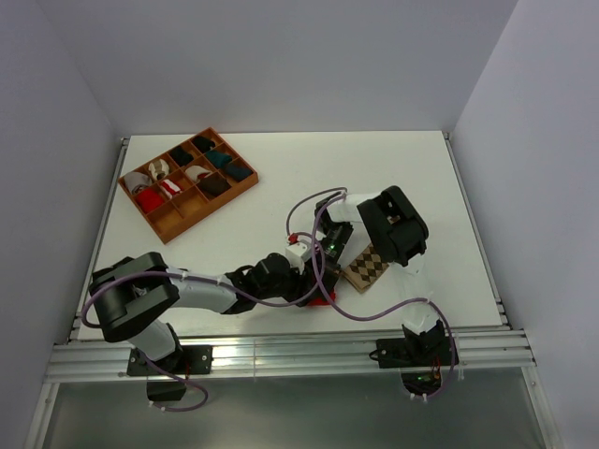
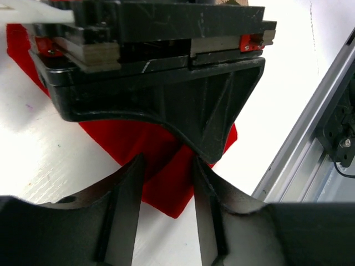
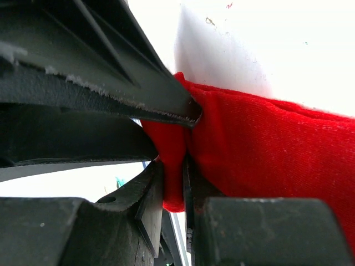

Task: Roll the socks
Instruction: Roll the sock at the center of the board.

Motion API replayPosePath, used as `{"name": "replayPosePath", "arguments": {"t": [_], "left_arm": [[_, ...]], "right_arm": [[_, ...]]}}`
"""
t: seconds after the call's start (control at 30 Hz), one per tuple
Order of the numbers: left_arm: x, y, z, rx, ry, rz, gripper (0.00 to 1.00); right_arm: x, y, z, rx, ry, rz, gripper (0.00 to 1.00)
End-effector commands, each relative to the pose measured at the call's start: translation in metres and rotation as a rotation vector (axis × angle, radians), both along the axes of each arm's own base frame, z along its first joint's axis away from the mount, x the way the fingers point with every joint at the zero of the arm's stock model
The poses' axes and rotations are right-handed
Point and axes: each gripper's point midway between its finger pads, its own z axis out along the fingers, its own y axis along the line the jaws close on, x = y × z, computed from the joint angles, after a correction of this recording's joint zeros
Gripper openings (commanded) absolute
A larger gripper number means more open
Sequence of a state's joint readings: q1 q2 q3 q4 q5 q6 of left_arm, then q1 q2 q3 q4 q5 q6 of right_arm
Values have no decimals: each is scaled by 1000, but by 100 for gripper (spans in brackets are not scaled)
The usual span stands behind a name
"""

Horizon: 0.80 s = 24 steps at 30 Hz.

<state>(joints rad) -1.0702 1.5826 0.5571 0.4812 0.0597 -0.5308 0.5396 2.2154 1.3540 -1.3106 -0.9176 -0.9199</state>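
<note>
The red sock (image 1: pixel 325 300) lies near the table's front edge, mostly hidden under both wrists in the top view. My right gripper (image 3: pixel 173 163) is shut on a pinched fold of the red sock (image 3: pixel 266 149), reaching down from the right gripper (image 1: pixel 323 267) seen overhead. My left gripper (image 2: pixel 168 160) stands open, its fingers (image 2: pixel 130 199) straddling a corner of the red sock (image 2: pixel 166 188) on the table. From above, the left gripper (image 1: pixel 314 285) meets the right one over that sock. The tan-and-brown argyle sock (image 1: pixel 367 267) lies flat just right of them, partly under the right arm.
A wooden compartment tray (image 1: pixel 215 210) with several sock rolls sits at the back left. The aluminium rail (image 1: pixel 281 351) runs along the near edge, close to the red sock's corner in the left wrist view (image 2: pixel 299 144). A purple cable (image 1: pixel 374 313) loops near the right arm.
</note>
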Motion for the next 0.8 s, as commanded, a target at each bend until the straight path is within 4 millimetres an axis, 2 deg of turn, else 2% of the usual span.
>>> {"name": "replayPosePath", "arguments": {"t": [0.0, 0.1, 0.13, 0.17, 0.2, 0.23, 0.37, 0.4, 0.57, 0.77], "left_arm": [[0, -11, 5, -14, -13, -46, 43], [-5, -13, -1, 3, 20, -63, 26], [-5, -13, -2, 9, 30, -61, 17], [-6, -14, -3, 14, 44, -56, 12], [-6, -14, -5, 29, 57, -53, 9], [-6, -14, -7, 37, 70, -47, 1], [-3, -7, -22, 118, 146, 29, 0], [-3, -7, -23, 127, 154, 34, 0], [-1, 8, -39, 223, 210, 126, 0], [-4, 12, -46, 260, 264, 165, 0]], "right_arm": [[13, -3, -12, -2, -66, 9, 17], [20, -3, -16, -11, -124, -4, 17], [19, -5, -19, -37, -130, -15, 17], [26, -4, -20, -30, -188, -17, 21], [25, -6, -22, -39, -200, -21, 23], [27, -6, -22, -50, -217, -32, 26], [42, -3, -15, -41, -327, -61, 46], [43, -4, -14, -48, -346, -66, 48], [61, -2, 0, -47, -473, -108, 55], [84, -13, 6, -116, -584, -194, 56]]}}
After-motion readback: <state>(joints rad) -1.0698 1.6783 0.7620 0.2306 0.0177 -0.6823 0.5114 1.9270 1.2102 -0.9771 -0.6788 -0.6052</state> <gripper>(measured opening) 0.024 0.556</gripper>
